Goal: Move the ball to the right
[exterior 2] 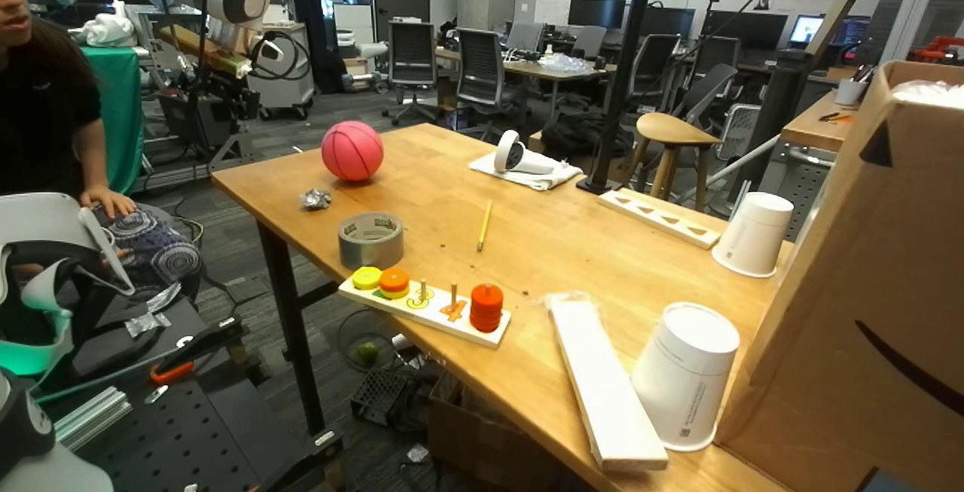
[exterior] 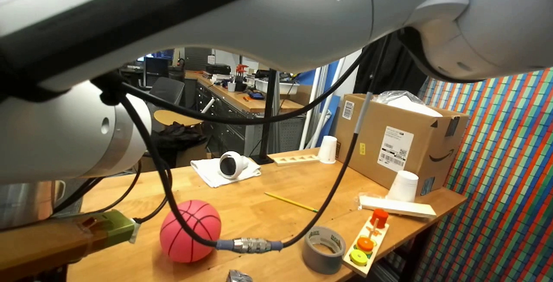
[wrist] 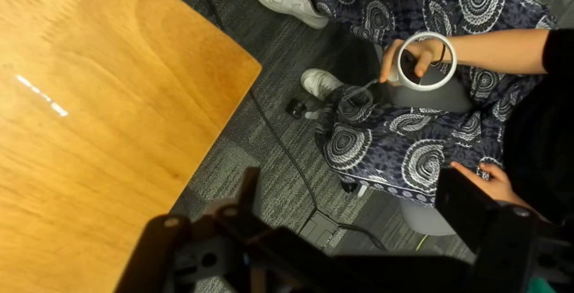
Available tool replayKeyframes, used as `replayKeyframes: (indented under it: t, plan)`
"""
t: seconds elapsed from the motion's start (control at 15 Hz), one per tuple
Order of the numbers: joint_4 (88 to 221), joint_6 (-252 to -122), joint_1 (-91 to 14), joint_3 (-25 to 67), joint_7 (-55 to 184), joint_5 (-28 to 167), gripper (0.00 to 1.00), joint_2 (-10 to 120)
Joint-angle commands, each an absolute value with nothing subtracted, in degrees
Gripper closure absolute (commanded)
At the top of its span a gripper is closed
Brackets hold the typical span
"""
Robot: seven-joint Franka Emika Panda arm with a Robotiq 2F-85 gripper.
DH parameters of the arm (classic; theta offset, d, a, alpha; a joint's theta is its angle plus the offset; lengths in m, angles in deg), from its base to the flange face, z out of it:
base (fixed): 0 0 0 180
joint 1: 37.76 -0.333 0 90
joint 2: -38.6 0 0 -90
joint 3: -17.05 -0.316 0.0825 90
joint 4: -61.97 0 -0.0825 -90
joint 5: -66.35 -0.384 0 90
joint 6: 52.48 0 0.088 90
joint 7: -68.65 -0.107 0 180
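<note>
Nearest in the wrist view is the end effector [wrist: 350, 181], its jaws spread wide apart; past them show a corner of the desk [wrist: 112, 127], the floor [wrist: 278, 50] and a seated person [wrist: 421, 158]. In both exterior views the ball [exterior 2: 352, 151] rests on the desk, clear of the end effector; on which side of it I cannot tell. In an exterior view, crumpled foil [exterior: 239, 277] lies nearest, then the ball and a grey tape roll [exterior: 324, 264], a pencil [exterior: 291, 202], and a white device [exterior: 233, 165] on a cloth [exterior: 214, 177].
</note>
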State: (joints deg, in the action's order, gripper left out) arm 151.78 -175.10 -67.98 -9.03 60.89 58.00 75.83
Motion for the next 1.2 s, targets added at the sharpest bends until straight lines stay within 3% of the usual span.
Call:
replayKeyframes:
  t: [0.0, 0.6, 1.13]
  plan:
    - [146.1, -171.8, -68.1, -7.2, 63.6, 56.8, 0.0, 79.6]
    - [148.9, -168.3, -61.1, -1.4, 65.9, 56.4, 0.0, 80.2]
    - [170.2, -166.3, -59.1, 9.2, 54.8, 70.8, 0.0, 59.0]
